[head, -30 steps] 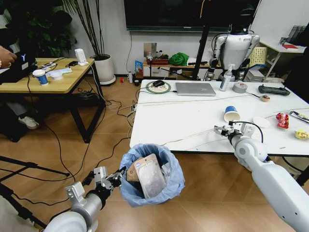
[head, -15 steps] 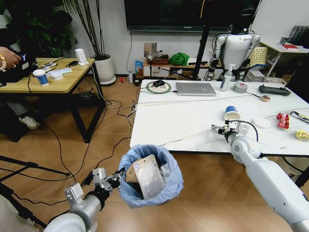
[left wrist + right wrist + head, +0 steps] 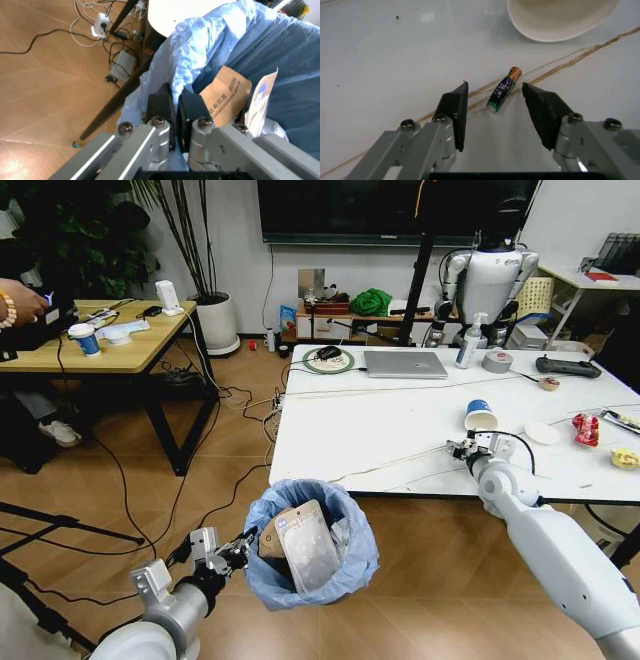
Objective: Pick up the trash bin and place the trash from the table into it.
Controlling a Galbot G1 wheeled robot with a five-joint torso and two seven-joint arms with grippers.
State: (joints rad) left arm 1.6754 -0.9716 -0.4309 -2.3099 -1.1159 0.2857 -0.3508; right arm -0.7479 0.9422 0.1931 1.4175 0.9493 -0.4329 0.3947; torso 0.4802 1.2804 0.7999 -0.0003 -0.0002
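Head view: the trash bin point(image 3: 311, 542) stands on the floor before the table point(image 3: 390, 435); the left gripper point(image 3: 232, 555) grips its rim; the right gripper point(image 3: 472, 448) lies low over the tabletop beside the paper cup point(image 3: 480, 415).
Left wrist view: fingers point(image 3: 159, 108) pressed together on the blue liner, cardboard piece point(image 3: 225, 95) inside.
Right wrist view: fingers point(image 3: 455, 110) spread apart, a small battery point(image 3: 503, 89) lying between them on the table; the cup's mouth just beyond.

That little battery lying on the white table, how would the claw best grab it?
Across its slim middle, at a low slant from the front: the battery lies flat on the table, and the right claw is open with one finger on each long side.
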